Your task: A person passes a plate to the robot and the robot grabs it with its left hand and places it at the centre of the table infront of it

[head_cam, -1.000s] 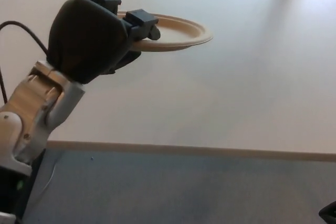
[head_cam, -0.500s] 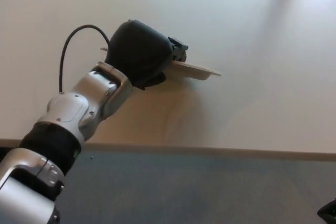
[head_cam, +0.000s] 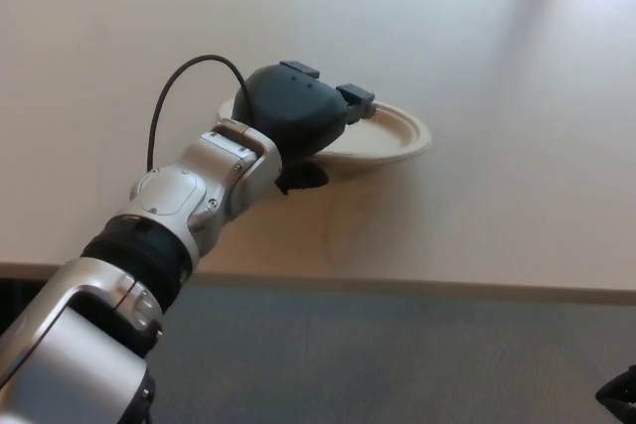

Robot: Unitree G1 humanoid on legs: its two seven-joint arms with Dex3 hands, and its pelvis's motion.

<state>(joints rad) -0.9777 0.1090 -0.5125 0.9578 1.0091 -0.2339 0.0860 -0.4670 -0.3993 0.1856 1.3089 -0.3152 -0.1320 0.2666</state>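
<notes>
A round beige paper plate (head_cam: 390, 135) slants over the pale table (head_cam: 497, 76), a little above the picture's middle. My left hand (head_cam: 293, 118) is shut on the plate's near left rim, two fingers over the top edge and the thumb underneath. The hand hides the left part of the plate. My silver left forearm (head_cam: 199, 191) reaches in from the lower left, with a black cable looping above the wrist. Only a dark sliver at the bottom right corner (head_cam: 618, 399) shows where my right hand may be.
The table's front edge (head_cam: 447, 290) runs across the lower third of the picture, with grey floor (head_cam: 397, 364) below it. A bright patch of light falls on the table's far right.
My left arm has stretched forward and down over the table, carrying the plate from the raised upper left to the tabletop. The plate has partly levelled out from a tilt.
</notes>
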